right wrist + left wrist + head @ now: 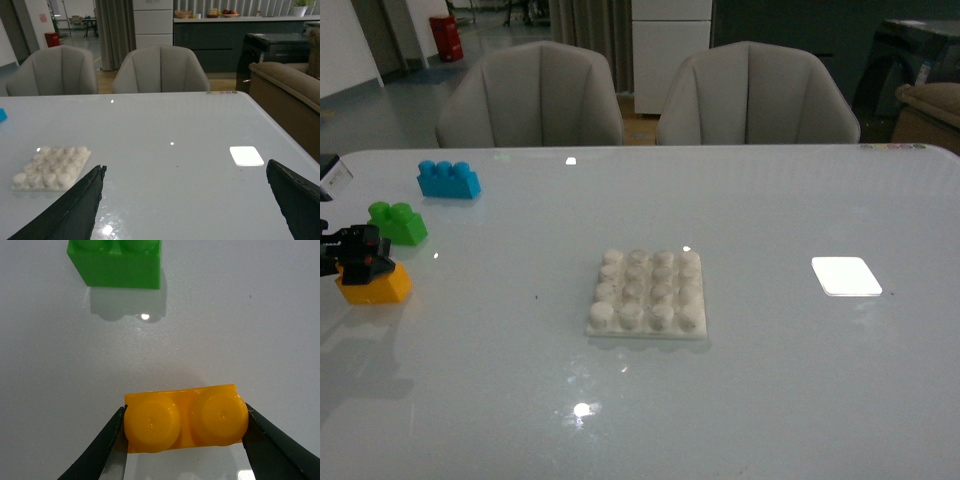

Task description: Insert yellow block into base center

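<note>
The yellow block [181, 424] is clamped endwise by the left gripper [185, 414], presumably leaving its underside free for the base [647, 292], well to that gripper's right. The right gripper [185, 197] is held wide, empty.

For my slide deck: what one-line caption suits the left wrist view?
Left gripper jaws pinch both ends of the yellow block; green brick sits apart.

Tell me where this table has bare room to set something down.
Bare: between the base and the bright patch, the near strip before the base, and the far side by the chairs. Crowded: the left edge, where the blue brick, green brick and yellow block cluster, with the left gripper on the yellow block.
</note>
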